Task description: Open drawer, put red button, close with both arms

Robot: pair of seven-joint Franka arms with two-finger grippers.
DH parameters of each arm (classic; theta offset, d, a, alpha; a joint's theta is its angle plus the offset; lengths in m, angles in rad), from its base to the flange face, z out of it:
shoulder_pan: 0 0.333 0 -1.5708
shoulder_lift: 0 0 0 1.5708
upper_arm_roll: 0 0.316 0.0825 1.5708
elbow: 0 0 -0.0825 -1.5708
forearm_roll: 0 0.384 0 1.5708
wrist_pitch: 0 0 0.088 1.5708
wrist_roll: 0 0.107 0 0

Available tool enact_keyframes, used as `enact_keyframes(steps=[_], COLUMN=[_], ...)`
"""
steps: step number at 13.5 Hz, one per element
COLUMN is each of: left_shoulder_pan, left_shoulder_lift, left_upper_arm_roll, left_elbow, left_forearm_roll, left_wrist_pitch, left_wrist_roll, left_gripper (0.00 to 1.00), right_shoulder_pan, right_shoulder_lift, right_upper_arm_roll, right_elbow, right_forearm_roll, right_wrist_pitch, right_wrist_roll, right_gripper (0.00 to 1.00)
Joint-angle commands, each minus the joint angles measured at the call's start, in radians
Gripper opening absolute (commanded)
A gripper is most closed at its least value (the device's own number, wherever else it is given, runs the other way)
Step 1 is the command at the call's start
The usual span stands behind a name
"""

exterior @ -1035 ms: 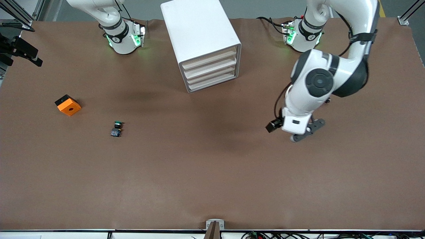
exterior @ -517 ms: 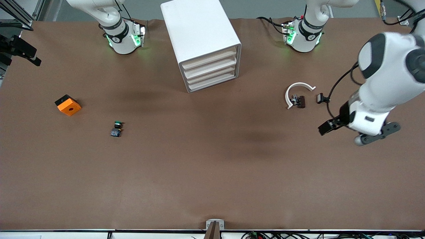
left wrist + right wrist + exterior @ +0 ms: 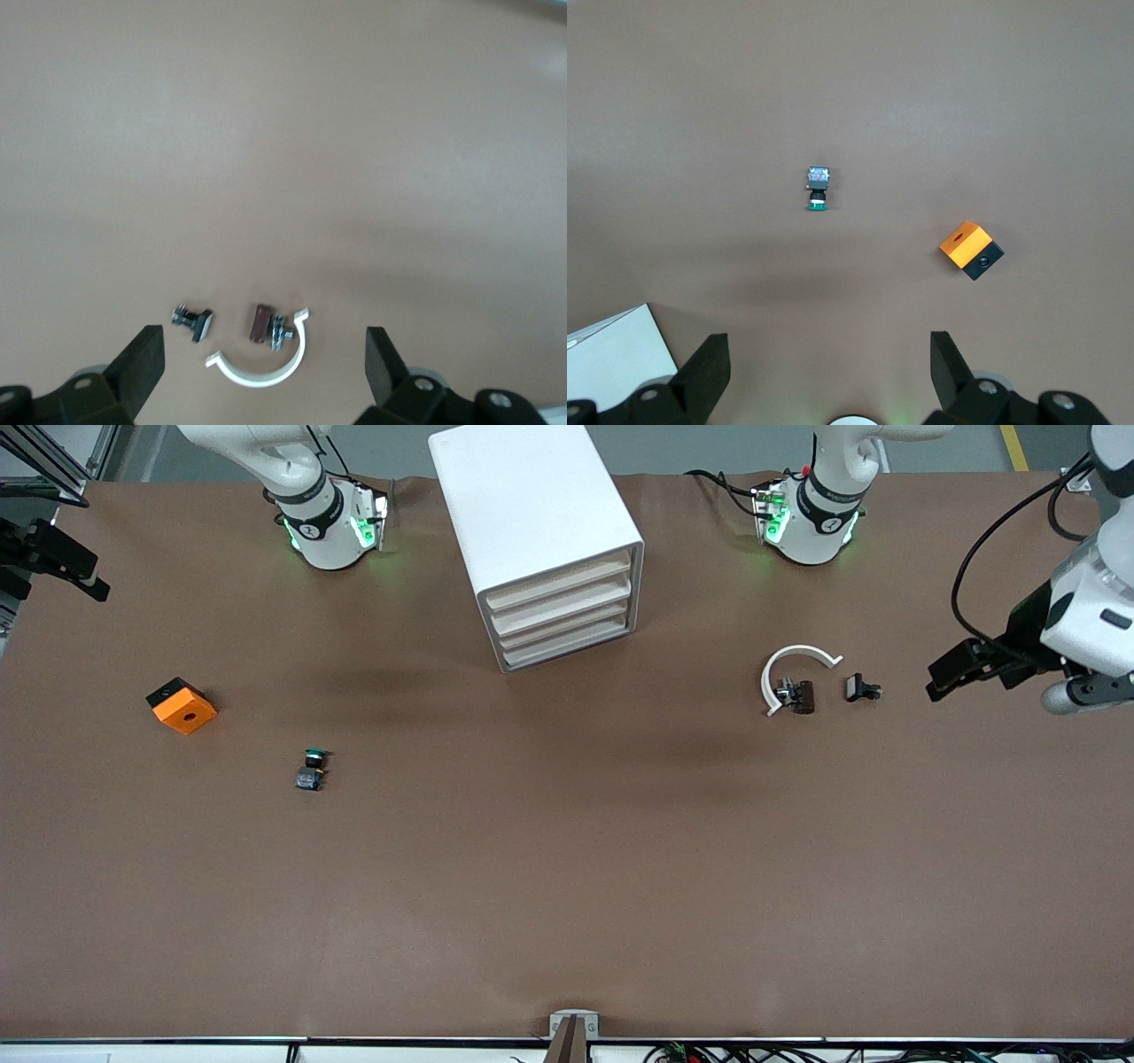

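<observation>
No red button shows in any view. The white drawer cabinet [image 3: 540,540] stands between the arms' bases with all its drawers shut. A green-capped button [image 3: 311,769] lies toward the right arm's end, also in the right wrist view [image 3: 818,188]. My left gripper [image 3: 263,372] is open and empty, high over a white C-shaped clamp [image 3: 266,367]. The left arm's hand [image 3: 1085,633] hangs at the left arm's end of the table. My right gripper [image 3: 827,372] is open and empty, high above the table near its base.
An orange block [image 3: 182,706] lies near the right arm's end, also in the right wrist view [image 3: 970,250]. The white clamp [image 3: 788,669], a brown bolted piece [image 3: 802,695] and a small black part [image 3: 859,688] lie toward the left arm's end.
The left arm has swung from over the clamp parts out to its end of the table, uncovering them. The right arm and the table's objects have not moved.
</observation>
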Motion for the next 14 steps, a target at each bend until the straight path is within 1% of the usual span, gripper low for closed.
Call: enact_keyframes(steps=[1, 3, 7, 14], left_shoulder_pan=[0.085, 0.137, 0.148, 0.148], left_shoulder_lift=[-0.118, -0.167, -0.237, -0.187], left_upper_arm_roll=[-0.102, -0.155, -0.165, -0.15], left_elbow=[-0.102, -0.147, -0.196, -0.131], left_forearm_roll=[0.019, 0.019, 0.019, 0.019], left_wrist_pitch=[-0.019, -0.019, -0.017, -0.033], left_wrist_roll=[0.019, 0.059, 0.079, 0.104], left_gripper=[1.0, 1.0, 1.0, 1.0], right_shoulder_pan=[-0.011, -0.011, -0.011, -0.012], right_shoulder_lift=[0.01, 0.01, 0.01, 0.01], right_upper_arm_roll=[0.007, 0.007, 0.007, 0.007], right_elbow=[0.024, 0.024, 0.024, 0.024], right_forearm_roll=[-0.018, -0.019, -0.019, -0.021], right_wrist_pitch=[-0.017, -0.017, -0.017, -0.018], right_wrist_roll=[-0.007, -0.007, -0.007, -0.007], right_gripper=[1.0, 1.0, 1.0, 1.0])
